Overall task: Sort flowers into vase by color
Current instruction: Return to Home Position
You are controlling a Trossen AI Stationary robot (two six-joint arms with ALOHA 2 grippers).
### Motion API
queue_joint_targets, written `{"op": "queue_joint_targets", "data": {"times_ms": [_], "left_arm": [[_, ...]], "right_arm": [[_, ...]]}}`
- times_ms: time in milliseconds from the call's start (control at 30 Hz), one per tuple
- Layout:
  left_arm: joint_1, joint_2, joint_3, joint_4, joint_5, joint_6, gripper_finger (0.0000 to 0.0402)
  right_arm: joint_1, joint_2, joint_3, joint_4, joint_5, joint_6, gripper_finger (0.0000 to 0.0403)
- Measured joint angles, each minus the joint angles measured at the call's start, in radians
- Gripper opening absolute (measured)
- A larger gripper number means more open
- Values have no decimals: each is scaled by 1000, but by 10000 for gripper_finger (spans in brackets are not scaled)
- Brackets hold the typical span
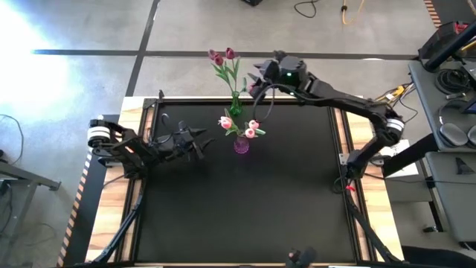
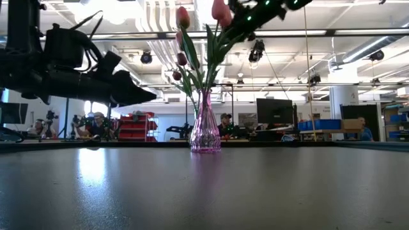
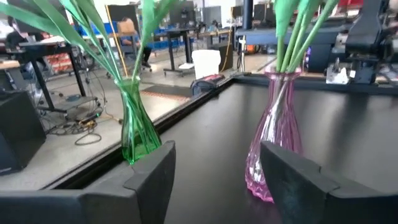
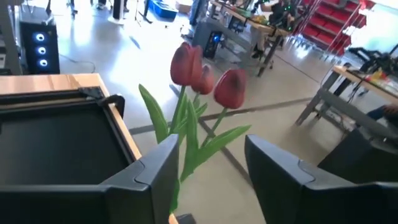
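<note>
Dark red tulips [image 1: 223, 59] [image 4: 202, 78] stand with their stems in a green glass vase [image 1: 235, 110] [image 3: 137, 127] at the table's far edge. Pale pink-white tulips [image 1: 249, 128] stand in a pink glass vase [image 1: 241, 145] [image 2: 205, 128] [image 3: 270, 146] just nearer. My right gripper [image 1: 255, 83] [image 4: 208, 171] hangs high beside the red tulips, on their right. Its fingers are open, and the red heads and leaves show beyond the gap. My left gripper [image 1: 199, 141] [image 3: 214, 177] waits low over the left part of the table, open and pointing level at the two vases.
The two vases stand close together near the far edge [image 1: 245, 99]. The black table top [image 1: 245, 216] stretches bare toward the near side. Wooden strips [image 1: 104, 223] run along its left and right sides. People and workbenches show in the room beyond.
</note>
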State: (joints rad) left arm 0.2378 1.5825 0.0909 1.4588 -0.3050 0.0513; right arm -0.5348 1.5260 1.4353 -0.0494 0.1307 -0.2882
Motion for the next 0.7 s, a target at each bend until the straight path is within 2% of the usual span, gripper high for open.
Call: {"op": "queue_joint_targets", "data": {"times_ms": [167,333,467,600,700], "left_arm": [[3,-39,-56,56,49,18,170],[5,-84,-83,52,89,26,83],[6,-102,-83,41,123,45,13],[9,-122,-83,25,184,55,8],[9,-140,-83,-12,192,66,2]], "right_arm": [[0,-124,-72,-46,1,-53,108],[0,-269,-269,19,0,-108,21],[0,-376,-469,129,-23,-106,12],[0,-471,-680,261,-56,-82,9],[7,-530,-835,389,-79,-39,9]]}}
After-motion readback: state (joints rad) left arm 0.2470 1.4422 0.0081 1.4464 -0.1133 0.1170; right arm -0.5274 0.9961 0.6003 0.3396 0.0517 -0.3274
